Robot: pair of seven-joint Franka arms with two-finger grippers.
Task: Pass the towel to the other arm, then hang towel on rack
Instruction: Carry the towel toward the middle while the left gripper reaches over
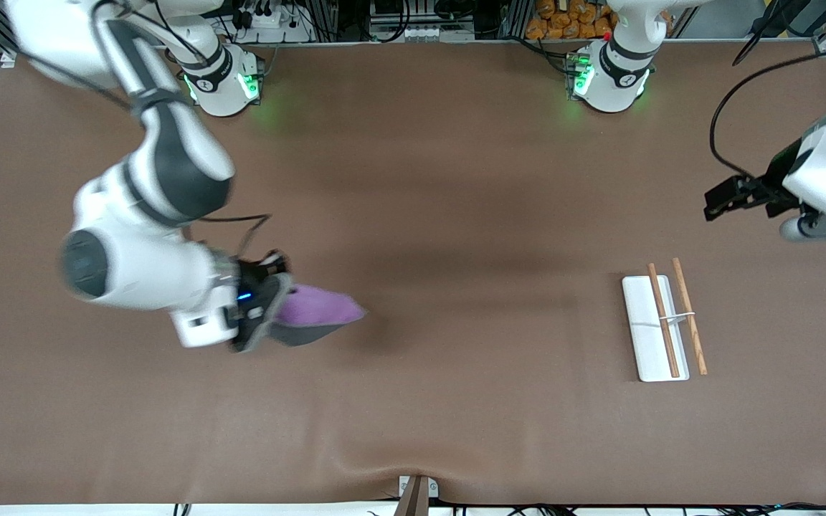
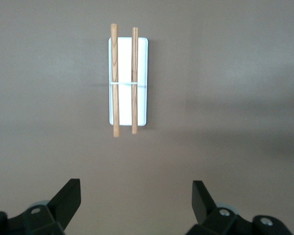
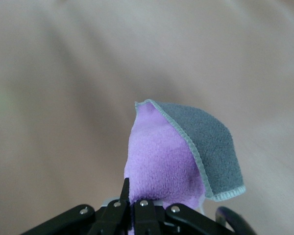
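Progress — early. The towel (image 1: pixel 316 309) is in the right arm's grasp only; the hand-over has not happened and nothing hangs on the rack (image 1: pixel 655 328). Both stages are left, by my reading: pass to the left arm, then drape over the rods.

Nearest the front camera, toward the right arm's end of the worktop (image 1: pixel 413 416): the right gripper (image 1: pixel 269 304) has its jaws clamped tight on one edge of the towel. In the right wrist view the towel (image 3: pixel 179 161) hangs off the jaws, purple face showing, a grey flap of the reverse folded over. The cloth looks lifted clear of the worktop, though whether its free tip touches I cannot tell. The right forearm is bent low, the gripper pointing mostly down.

The rack stands toward the left arm's end, well apart from the towel — white base flat, two wooden rods side by side, bare.

Farther off, the left gripper (image 1: pixel 725 197) moves through the air over bare worktop near the left arm's end, jaws spread wide and empty. Its wrist camera looks at the rack (image 2: pixel 128 81).
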